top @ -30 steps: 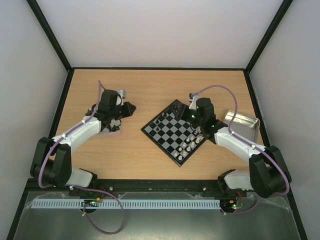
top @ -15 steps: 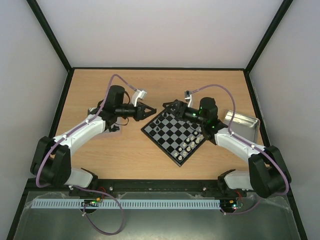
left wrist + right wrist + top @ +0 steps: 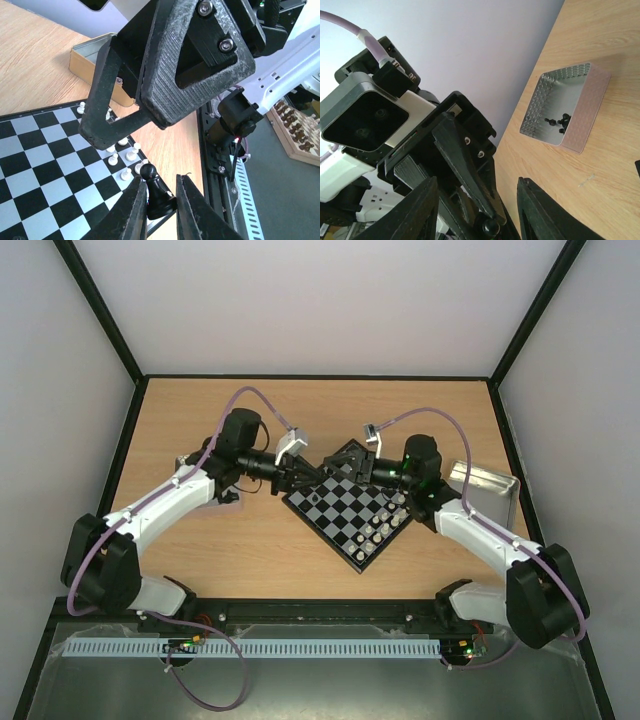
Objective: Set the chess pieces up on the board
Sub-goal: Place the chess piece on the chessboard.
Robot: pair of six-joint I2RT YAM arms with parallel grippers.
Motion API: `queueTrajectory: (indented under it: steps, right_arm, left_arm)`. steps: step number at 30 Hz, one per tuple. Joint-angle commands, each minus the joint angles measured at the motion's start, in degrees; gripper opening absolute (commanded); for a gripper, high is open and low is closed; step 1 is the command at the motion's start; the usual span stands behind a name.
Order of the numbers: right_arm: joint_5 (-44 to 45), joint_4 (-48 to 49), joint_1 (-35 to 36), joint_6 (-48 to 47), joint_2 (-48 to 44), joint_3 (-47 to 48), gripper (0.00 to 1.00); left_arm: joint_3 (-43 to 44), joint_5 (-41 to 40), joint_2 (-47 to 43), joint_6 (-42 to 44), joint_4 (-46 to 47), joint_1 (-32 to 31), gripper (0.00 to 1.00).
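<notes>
**Black pawn held between two facing grippers**

Your left gripper (image 3: 161,184) is clamped on a black pawn (image 3: 158,197). The pawn's long axis runs along the fingers, head pointing outward. Directly opposite, your right gripper (image 3: 479,200) is spread apart and empty, and in its wrist view the pawn's head lines up with the gap. Both hang over the far side of the chessboard (image 3: 330,502), well apart from the white pieces (image 3: 385,528). The right arm is the one positioned to place the pawn.
</notes>
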Motion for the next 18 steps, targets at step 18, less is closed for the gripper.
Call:
queueTrajectory:
  steps: [18]
  right_arm:
    - [-2.51, -1.5, 3.57, 7.99, -1.56, 0.55, 0.19]
  left_arm:
    - [3.55, 2.81, -0.25, 8.64, -2.79, -0.36, 0.16]
